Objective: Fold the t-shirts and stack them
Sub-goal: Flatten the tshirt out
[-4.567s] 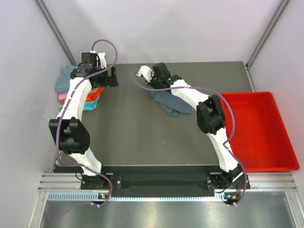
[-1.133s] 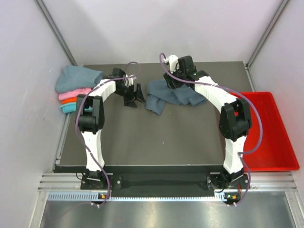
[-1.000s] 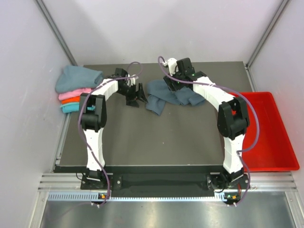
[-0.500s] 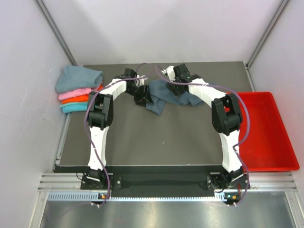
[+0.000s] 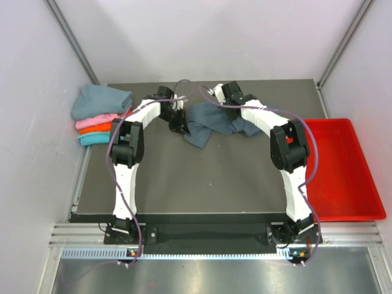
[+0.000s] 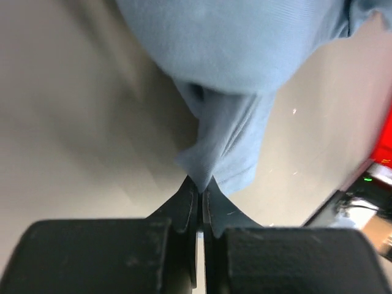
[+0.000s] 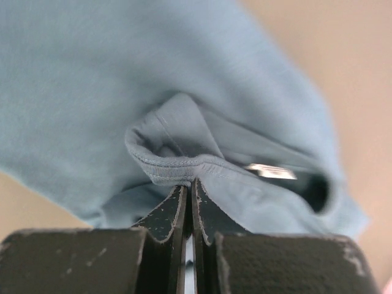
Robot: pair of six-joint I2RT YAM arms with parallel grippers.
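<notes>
**Both grippers pinch the loose blue-grey shirt at the far end of the table**

The left arm (image 5: 125,150) and right arm (image 5: 288,150) rise from their bases and bend inward, so that the wrists lean toward each other but stay apart near the back edge. Between them lies the crumpled slate blue-grey cloth t-shirt (image 5: 208,127), unfolded, one lobe trailing toward the near side.

The left gripper (image 6: 199,187) has its black fingers pressed together on a narrow fold at the shirt's left edge, and the cloth puckers upward from the tips. The right gripper (image 7: 188,182) is likewise pressed together, nipping the stitched rim of the collar, which curls over its fingertips.

The folded t-shirts sit in a stack (image 5: 98,119) at the far left corner, against the wall and well apart from the loose shirt: dusty teal on top, then pink, orange and turquoise.

The surface is a dark grey matt tabletop (image 5: 184,184), closed in by pale walls with slanting metal posts in the corners and a ribbed aluminium rail (image 5: 202,242) along the near edge. A red plastic tray (image 5: 343,177) sits at the right side.

A small white tag (image 7: 269,171) shows inside the collar; any writing on it is too blurred to read.
</notes>
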